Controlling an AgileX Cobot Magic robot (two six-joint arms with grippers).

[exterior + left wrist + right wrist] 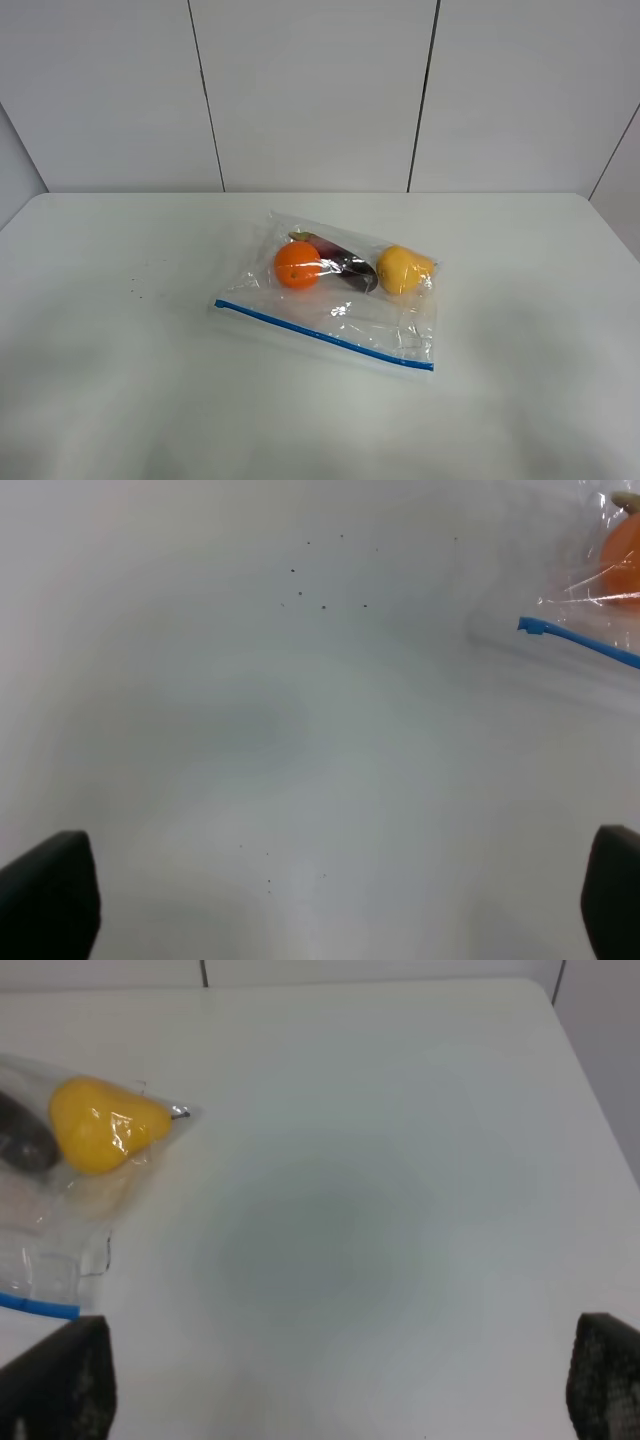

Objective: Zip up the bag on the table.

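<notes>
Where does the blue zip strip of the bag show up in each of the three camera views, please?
Exterior high: the blue zip strip runs diagonally along the bag's near edge, centre of the picture.
Left wrist: one end of it enters at the upper right.
Right wrist: a short piece shows at the left edge.
Shared landmark: the strip's two ends; each wrist view shows one.

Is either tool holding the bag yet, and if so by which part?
Nothing is held. The left tool and right tool are both open over bare table, clear of the bag and its blue zip strip.
</notes>
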